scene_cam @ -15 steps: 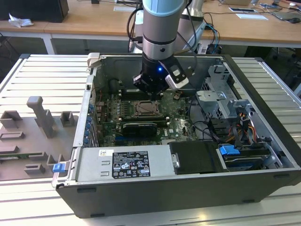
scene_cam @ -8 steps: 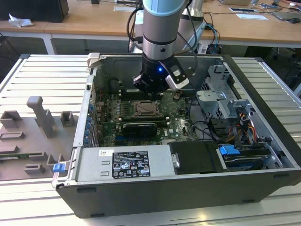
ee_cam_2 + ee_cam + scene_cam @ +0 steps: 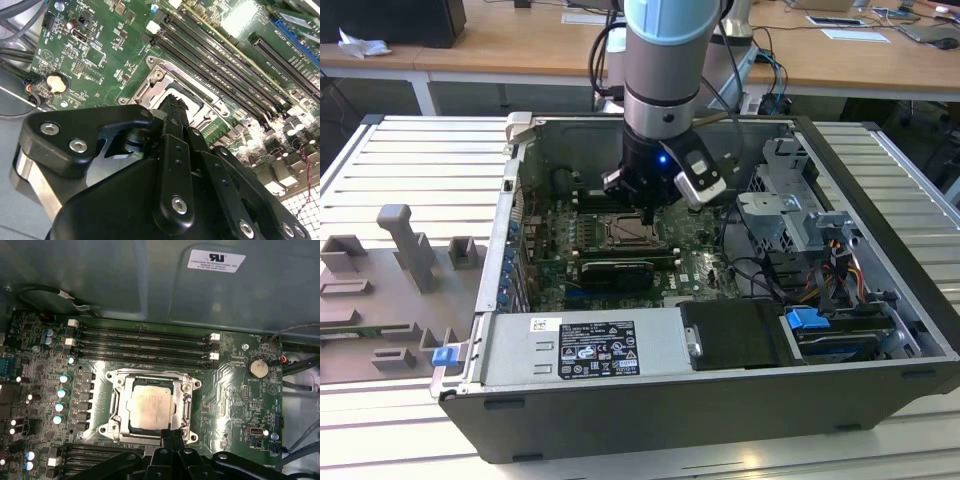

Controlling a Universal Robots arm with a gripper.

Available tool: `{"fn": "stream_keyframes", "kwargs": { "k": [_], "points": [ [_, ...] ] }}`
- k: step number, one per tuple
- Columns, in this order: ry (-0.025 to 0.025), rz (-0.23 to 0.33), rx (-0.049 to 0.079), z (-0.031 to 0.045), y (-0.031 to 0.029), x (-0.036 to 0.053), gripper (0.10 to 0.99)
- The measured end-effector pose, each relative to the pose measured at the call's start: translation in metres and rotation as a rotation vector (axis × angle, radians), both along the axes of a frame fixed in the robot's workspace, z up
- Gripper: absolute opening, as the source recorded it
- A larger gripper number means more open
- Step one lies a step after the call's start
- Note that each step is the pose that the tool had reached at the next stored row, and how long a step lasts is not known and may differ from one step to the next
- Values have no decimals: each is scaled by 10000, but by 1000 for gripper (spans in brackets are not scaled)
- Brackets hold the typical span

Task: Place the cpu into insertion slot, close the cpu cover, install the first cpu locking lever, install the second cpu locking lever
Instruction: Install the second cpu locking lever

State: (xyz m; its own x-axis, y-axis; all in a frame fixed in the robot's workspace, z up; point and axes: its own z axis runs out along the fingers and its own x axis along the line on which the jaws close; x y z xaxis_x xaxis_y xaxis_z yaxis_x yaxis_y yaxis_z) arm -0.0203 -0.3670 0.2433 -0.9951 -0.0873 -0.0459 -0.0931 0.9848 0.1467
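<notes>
While the one arm stood over the open computer case [image 3: 880, 330], its single gripper [image 3: 650, 212] hung low above the green circuit board [image 3: 235, 405], its fingers brought together into one narrow black tip with nothing between them, just at the edge of the socket in the first wrist view. One cpu [image 3: 151, 407], pale and silvery-beige, lay flat inside the one insertion slot [image 3: 131, 427], and one cpu cover [image 3: 116, 410], a thin silvery frame with a cut-out middle, lay down around it so that the chip's top showed through the opening. Whether either locking lever was latched could not be told. Beyond the socket, four long narrow memory slots [image 3: 145, 342] ran side by side, with more of them just past the gripper on the nearer side. One round coin battery [image 3: 258, 368] sat on the board well apart from the socket. In the second wrist view the fingertips [image 3: 173, 107] reached over the metal frame of the socket. In the exterior view, one grey fixture tray [image 3: 380, 290] with several raised blocks lay outside the case toward the exterior view's left, and one blue tab [image 3: 446, 355] sat at its near corner.
</notes>
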Motion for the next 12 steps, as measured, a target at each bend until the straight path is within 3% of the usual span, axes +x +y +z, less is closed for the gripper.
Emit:
{"fn": "stream_keyframes", "kwargs": {
  "k": [3, 6, 12],
  "points": [
    [20, -1, 24, 0, -19, 0, 106],
    [99, -1, 102, 0, -23, 0, 106],
    [105, -2, 151, -8, -90, -7, 106]
  ]
}}
